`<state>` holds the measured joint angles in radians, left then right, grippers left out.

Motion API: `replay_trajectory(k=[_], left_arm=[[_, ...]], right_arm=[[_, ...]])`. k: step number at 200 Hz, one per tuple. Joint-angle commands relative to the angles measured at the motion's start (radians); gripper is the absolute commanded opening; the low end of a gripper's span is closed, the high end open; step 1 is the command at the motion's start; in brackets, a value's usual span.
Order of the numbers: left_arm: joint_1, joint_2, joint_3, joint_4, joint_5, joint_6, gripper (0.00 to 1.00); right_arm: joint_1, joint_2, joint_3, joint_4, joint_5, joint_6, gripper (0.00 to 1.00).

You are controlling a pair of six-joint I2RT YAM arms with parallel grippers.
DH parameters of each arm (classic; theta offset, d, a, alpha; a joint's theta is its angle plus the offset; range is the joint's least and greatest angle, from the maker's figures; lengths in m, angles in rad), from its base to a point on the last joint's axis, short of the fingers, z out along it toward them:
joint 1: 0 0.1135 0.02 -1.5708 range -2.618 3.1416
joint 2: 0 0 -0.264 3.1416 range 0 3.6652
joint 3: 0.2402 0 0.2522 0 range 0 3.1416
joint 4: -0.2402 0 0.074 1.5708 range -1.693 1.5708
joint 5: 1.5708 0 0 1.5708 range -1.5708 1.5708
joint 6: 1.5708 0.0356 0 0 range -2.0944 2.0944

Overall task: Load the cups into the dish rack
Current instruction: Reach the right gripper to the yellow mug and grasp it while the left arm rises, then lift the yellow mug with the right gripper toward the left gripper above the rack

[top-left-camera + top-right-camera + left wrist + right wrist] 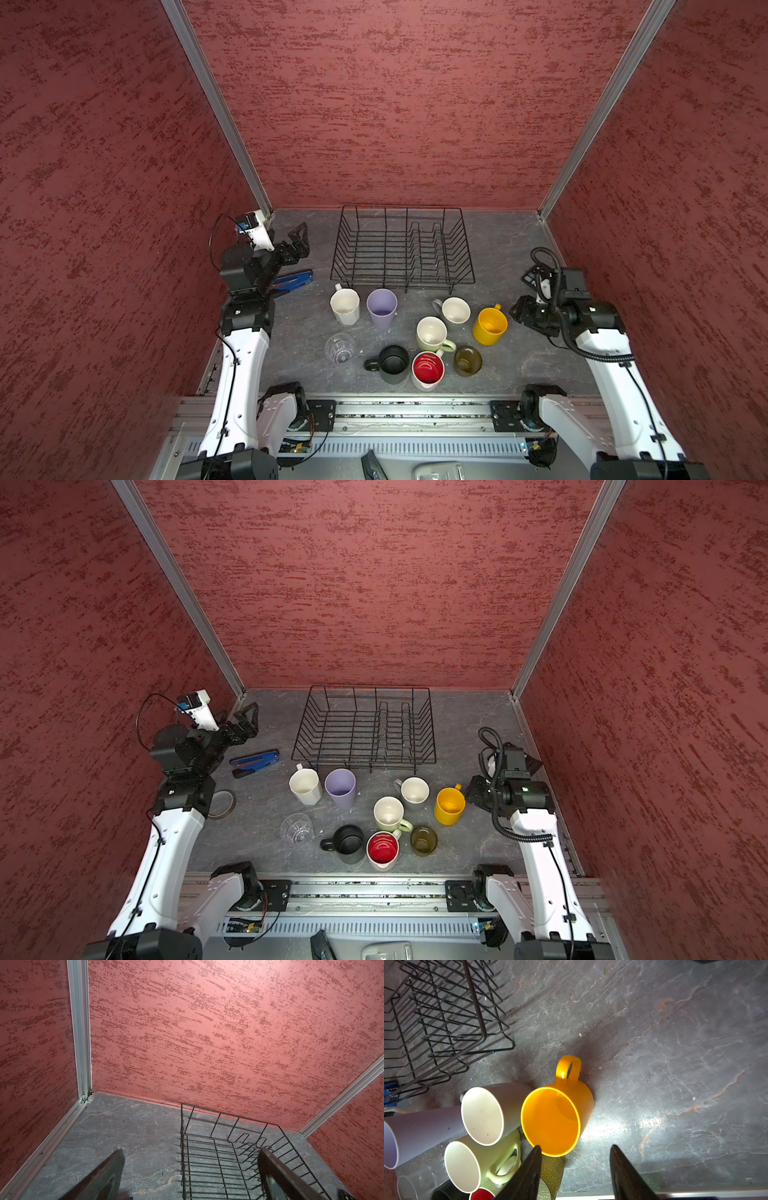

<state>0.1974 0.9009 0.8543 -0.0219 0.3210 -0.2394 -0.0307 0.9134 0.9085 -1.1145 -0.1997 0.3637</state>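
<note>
The empty black wire dish rack (401, 247) (218, 1159) (436, 1012) stands at the back. In front of it stand the cups, all upright: white faceted mug (344, 305), lilac tumbler (382, 307), grey mug (455, 311), yellow mug (490, 326) (552, 1120), pale green mug (432, 334), black mug (392, 363), red-inside mug (428, 370), olive glass (468, 360) and clear glass (340, 348). My right gripper (575, 1147) hovers just right of the yellow mug, jaws partly apart, nothing between them. My left gripper (300, 237) (191, 1150) is wide open, left of the rack.
A blue-handled hand tool (293, 282) lies by the left arm and a tape roll (222, 804) beside its forearm. A black calculator (536, 276) sits behind the right wrist. Red walls close three sides; a metal rail (395, 409) runs along the front.
</note>
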Motion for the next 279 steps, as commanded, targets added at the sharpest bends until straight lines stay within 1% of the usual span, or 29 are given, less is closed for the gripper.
replay_trajectory(k=[1,32,46,64,121,160,199,214,251,279], left_arm=[[0.017,-0.01,-0.009,0.016,0.027,-0.016,1.0],[0.032,-0.025,-0.018,0.018,0.032,-0.025,1.0],[0.039,-0.034,-0.021,0.02,0.03,-0.025,1.0],[0.044,-0.05,-0.027,0.022,0.026,-0.025,1.0],[0.059,-0.072,-0.037,0.029,0.026,-0.03,1.0],[0.06,-0.077,-0.044,0.032,0.023,-0.031,1.0],[0.06,-0.076,-0.046,0.034,0.017,-0.029,1.0],[0.061,-0.076,-0.047,0.034,0.016,-0.028,1.0],[0.063,-0.075,-0.047,0.034,0.01,-0.029,1.0],[0.063,-0.075,-0.049,0.035,0.008,-0.03,1.0]], right_arm=[[0.047,0.013,-0.03,-0.003,0.002,0.049,0.53],[0.103,0.077,-0.034,0.011,0.091,0.087,0.52],[0.11,0.105,-0.03,0.011,0.137,0.105,0.52],[0.122,0.132,-0.033,0.033,0.167,0.116,0.52],[0.14,0.234,-0.081,0.195,0.178,0.128,0.48],[0.145,0.287,-0.093,0.264,0.178,0.111,0.44],[0.145,0.336,-0.098,0.301,0.198,0.098,0.35],[0.145,0.342,-0.091,0.303,0.209,0.094,0.28],[0.145,0.343,-0.076,0.292,0.236,0.066,0.15],[0.145,0.338,-0.054,0.268,0.264,0.052,0.02]])
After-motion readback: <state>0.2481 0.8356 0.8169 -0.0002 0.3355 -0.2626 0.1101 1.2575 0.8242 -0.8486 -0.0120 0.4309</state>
